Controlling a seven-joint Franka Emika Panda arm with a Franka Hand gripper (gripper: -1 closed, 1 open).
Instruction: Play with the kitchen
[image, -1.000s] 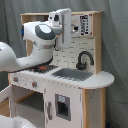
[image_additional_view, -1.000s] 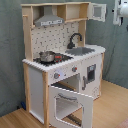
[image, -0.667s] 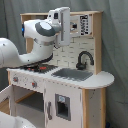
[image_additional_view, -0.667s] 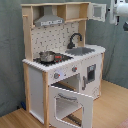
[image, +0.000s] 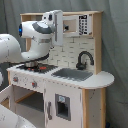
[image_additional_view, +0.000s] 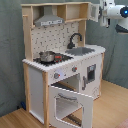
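The toy kitchen (image_additional_view: 62, 65) fills the middle of both exterior views, its oven door (image_additional_view: 70, 105) hanging open. The arm (image: 35, 35) looms at upper left of the first exterior view; I cannot tell its hand's state. A careless swing could strike the hood (image_additional_view: 49, 20) or pot (image_additional_view: 46, 56).

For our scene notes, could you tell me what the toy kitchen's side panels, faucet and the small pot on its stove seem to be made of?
Side panels: likely light wood or plywood, matt, pale tan with white fronts. Faucet: probably black plastic, dark and dull. Pot: looks like metal, silvery with bright glints, though it could be coated plastic.
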